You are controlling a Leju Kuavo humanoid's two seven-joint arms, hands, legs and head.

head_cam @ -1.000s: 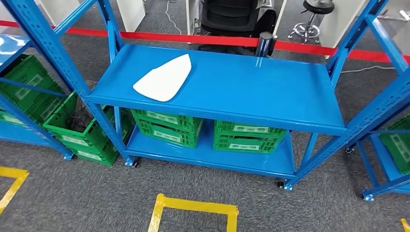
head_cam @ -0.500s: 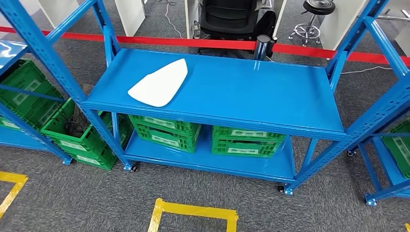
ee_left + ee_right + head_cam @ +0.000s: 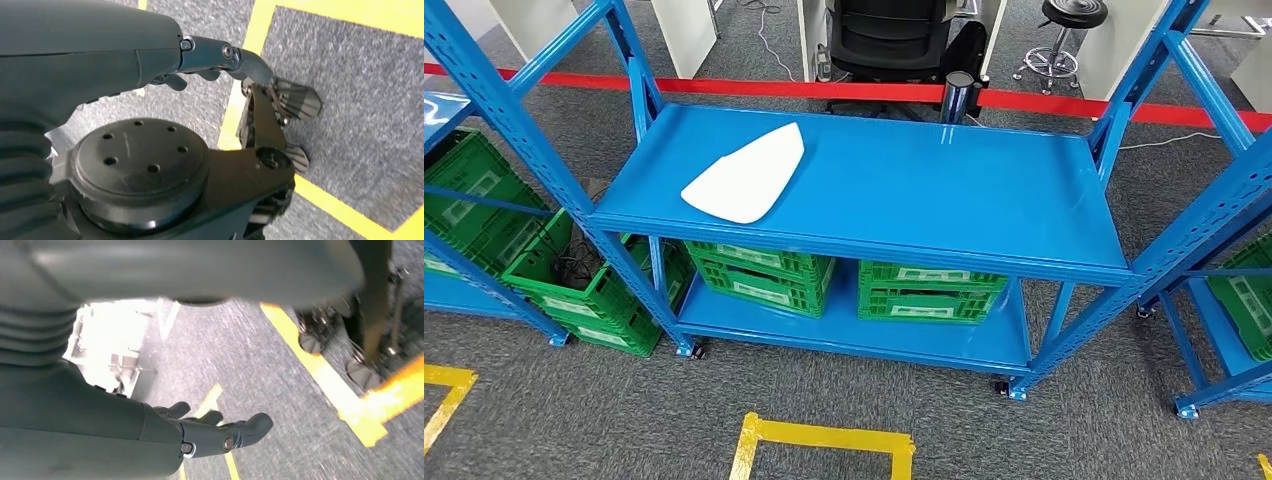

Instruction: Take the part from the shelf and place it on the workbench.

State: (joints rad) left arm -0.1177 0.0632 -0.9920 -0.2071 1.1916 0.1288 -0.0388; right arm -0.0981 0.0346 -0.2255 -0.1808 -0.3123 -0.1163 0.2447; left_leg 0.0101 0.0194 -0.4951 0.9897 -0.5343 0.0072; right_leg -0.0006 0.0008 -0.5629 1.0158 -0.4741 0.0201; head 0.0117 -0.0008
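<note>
Part: flat white plastic panel with one pointed end and one rounded end [image 3: 746,175], lying on the upper deck of the shelf, toward its left half, pointed end aimed at the back edge; nothing touching it.
Shelf: blue steel rack on castors [image 3: 984,190], two decks, perforated uprights at each corner; upper deck otherwise bare.
Lower deck: four green slatted plastic crates [image 3: 759,275] in two stacks, side by side, folded flat as far as can be told from this angle.
Left of the shelf: another blue rack [image 3: 484,110] with more green crates [image 3: 589,290] under it, set on the floor.
Right of the shelf: third blue rack [image 3: 1224,200], a green crate [image 3: 1249,300] partly seen inside it.
Behind: red tape line [image 3: 844,92] across grey carpet, black office chair [image 3: 894,40], round black stool [image 3: 1069,25].
Floor: grey carpet with yellow tape square [image 3: 824,440] just in front of the shelf.
Left hand [image 3: 220,55]: hanging over carpet and yellow tape, fingers loosely extended, grasping nothing, well apart from the part.
Right hand [image 3: 220,432]: hanging over carpet, picture smeared, fingers apart and lightly curved, probably released with nothing in it.
</note>
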